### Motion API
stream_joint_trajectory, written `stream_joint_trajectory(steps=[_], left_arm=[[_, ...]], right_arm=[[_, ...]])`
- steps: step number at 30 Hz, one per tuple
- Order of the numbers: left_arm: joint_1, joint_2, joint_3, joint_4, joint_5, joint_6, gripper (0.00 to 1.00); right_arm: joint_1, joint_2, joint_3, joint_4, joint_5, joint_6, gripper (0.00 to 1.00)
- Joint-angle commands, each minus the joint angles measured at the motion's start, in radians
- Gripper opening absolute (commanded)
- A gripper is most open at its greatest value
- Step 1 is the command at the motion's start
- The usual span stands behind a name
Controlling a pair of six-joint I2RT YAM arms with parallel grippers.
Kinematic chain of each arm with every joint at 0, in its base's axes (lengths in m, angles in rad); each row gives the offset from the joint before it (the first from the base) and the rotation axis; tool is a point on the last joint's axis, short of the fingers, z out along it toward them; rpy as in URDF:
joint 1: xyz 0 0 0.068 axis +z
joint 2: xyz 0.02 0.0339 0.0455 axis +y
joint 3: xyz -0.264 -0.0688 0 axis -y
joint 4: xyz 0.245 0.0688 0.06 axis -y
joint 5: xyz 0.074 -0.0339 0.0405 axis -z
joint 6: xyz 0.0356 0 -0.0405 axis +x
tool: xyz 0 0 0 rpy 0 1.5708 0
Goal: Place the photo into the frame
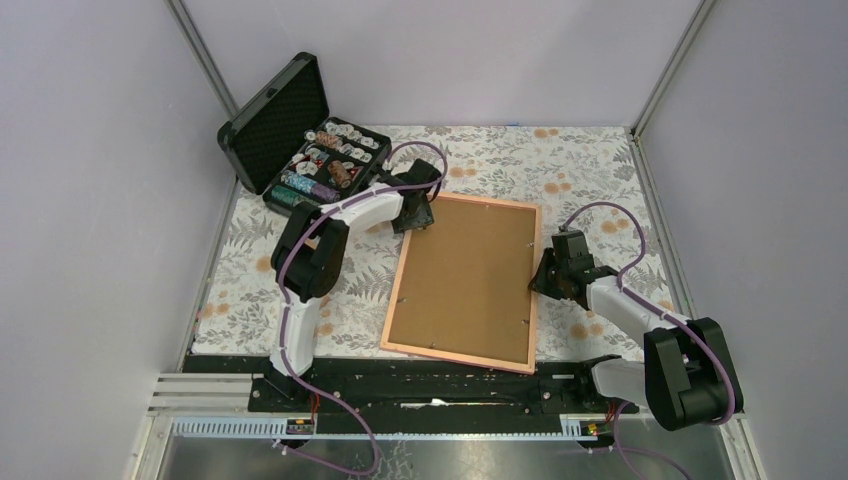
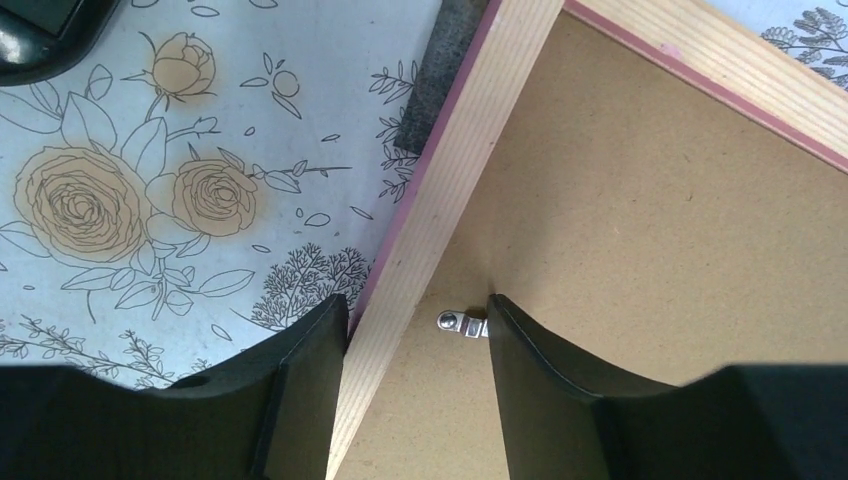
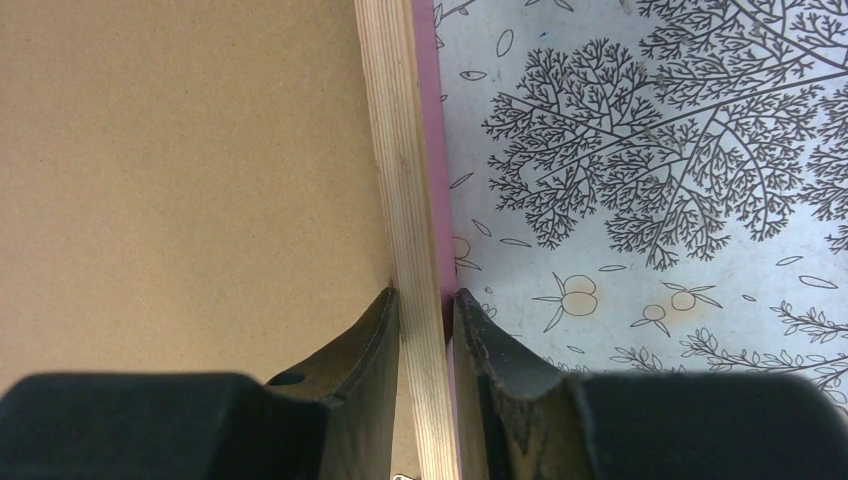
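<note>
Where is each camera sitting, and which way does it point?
Top camera: above and behind the arms, facing down at table, case and frame; both arms show.
Left wrist: behind the left gripper, facing down past open fingers astride the frame's rail.
Right wrist: behind the right gripper, facing down past fingers shut on the opposite rail.
Both wrist views share the brown backing board.

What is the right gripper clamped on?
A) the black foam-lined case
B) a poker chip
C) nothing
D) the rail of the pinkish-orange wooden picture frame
D: in the right wrist view the right gripper pinches the pinkish-orange wooden picture frame by its rail, one finger each side.
</note>
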Motion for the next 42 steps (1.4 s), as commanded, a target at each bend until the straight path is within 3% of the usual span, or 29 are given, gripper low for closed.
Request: stream_joint_trajectory(steps=[1, 3, 4, 12, 16, 21, 24, 33, 42], left_arm=[[-0.001, -0.025, -0.071, -0.009, -0.016, 0.075, 0.48], [0.001, -0.047, -0.11, 0.018, -0.024, 0.103, 0.32], [0.001, -0.056, -0.128, 0.032, -0.03, 0.119, 0.29], [0.019, -0.077, -0.159, 0.073, 0.001, 0.216, 0.17], [0.019, -0.118, -0.149, 0.08, 0.063, 0.201, 0.29], [0.023, -0.129, -0.072, 0.01, 0.067, 0.059, 0.72], [0.025, -0.096, -0.005, -0.042, 0.102, -0.023, 0.8], [0.025, 0.024, 0.117, -0.133, 0.142, -0.115, 0.81], [0.022, 0.049, 0.125, -0.17, 0.099, -0.137, 0.72]], right_arm=[[-0.002, 0.008, -0.011, 0.003, -0.018, 0.007, 0.0], [-0.002, 0.008, -0.012, 0.002, -0.018, 0.007, 0.0], [-0.002, 0.009, -0.013, 0.003, -0.018, 0.006, 0.0], [-0.002, 0.012, -0.012, 0.005, -0.024, 0.005, 0.0], [-0.002, 0.013, -0.012, 0.007, -0.03, 0.004, 0.0], [-0.002, 0.017, -0.013, 0.009, -0.037, 0.003, 0.0], [-0.002, 0.022, -0.01, 0.011, -0.042, 0.0, 0.0], [-0.002, 0.02, -0.014, 0.014, -0.05, -0.003, 0.0], [-0.002, 0.022, -0.014, 0.017, -0.054, -0.004, 0.0]])
